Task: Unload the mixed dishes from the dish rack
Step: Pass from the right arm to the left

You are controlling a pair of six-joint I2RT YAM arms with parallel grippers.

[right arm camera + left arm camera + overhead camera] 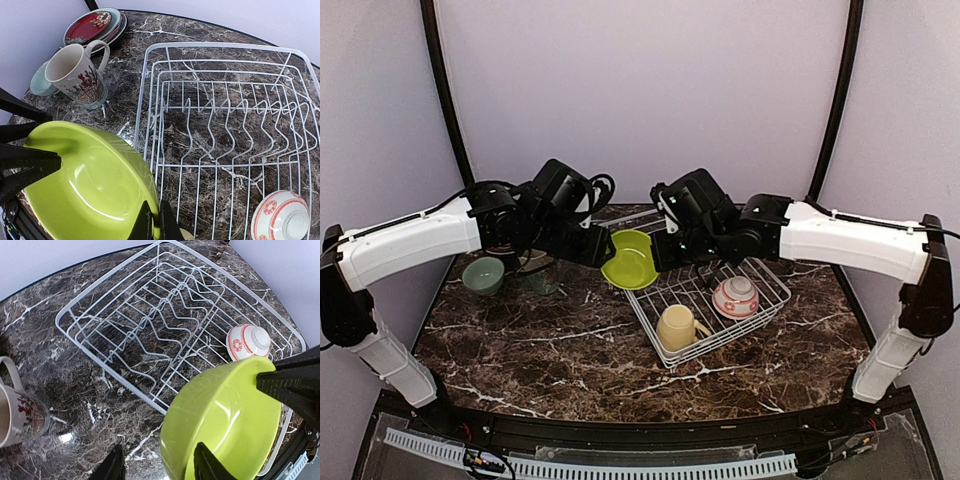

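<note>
Right tool (pixel 152 220) was pinched shut on the rim of the lime bowl (pixel 628 258), holding it tilted in the air at the left edge of the white dish rack (pixel 225 100). Left tool (pixel 160 452) was open, its fingers straddling the bowl's opposite rim. Inside the rack, a red-patterned bowl (pixel 735 295) sat upside down and a yellow mug (pixel 677 326) stood upside down. On the dark marble surface (pixel 550 350) left of the rack stood a teal bowl (pixel 482 273), a cream patterned mug (pixel 75 72) and stacked plates (pixel 95 25).
</note>
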